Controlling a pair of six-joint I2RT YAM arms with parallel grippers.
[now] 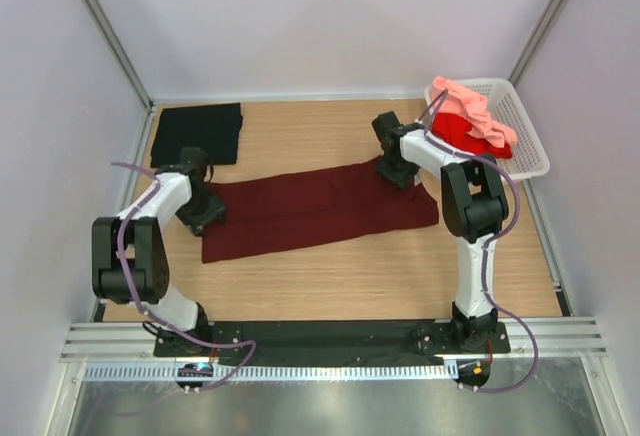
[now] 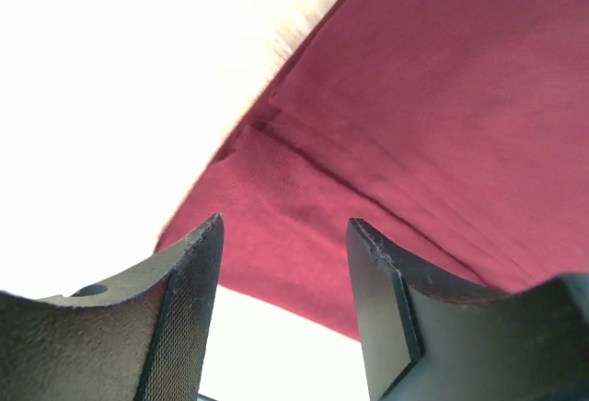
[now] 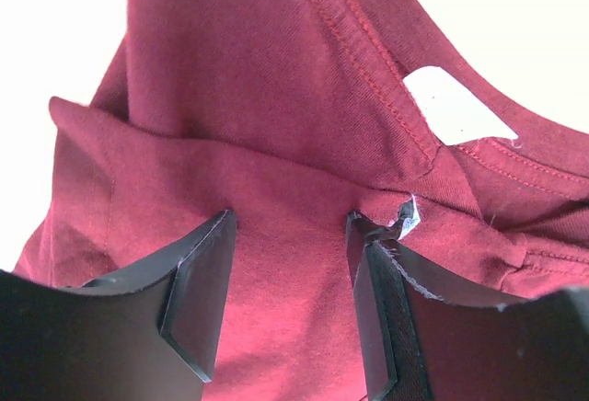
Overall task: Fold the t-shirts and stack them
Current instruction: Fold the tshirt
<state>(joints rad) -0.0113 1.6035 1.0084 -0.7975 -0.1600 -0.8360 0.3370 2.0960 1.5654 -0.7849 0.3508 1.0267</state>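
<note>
One of four shirts looks finished: the black folded cloth t-shirt (image 1: 197, 133) lies at the far left of the wooden bench (image 1: 400, 276). The dark maroon cloth t-shirt (image 1: 320, 208), a long half-folded strip, lies mid-bench. The left pincer (image 1: 203, 211) and right pincer (image 1: 397, 171) sit at its ends, released. The bright red t-shirt (image 1: 462, 131) and the salmon pink t-shirt (image 1: 475, 106) lie unfolded in the white plastic lattice basket (image 1: 528, 141).

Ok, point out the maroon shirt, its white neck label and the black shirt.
maroon shirt (image 1: 310, 211), top view, middle of the cloth.
white neck label (image 3: 456, 107), right wrist view, its centre.
black shirt (image 1: 197, 133), top view, middle of the cloth.
</note>
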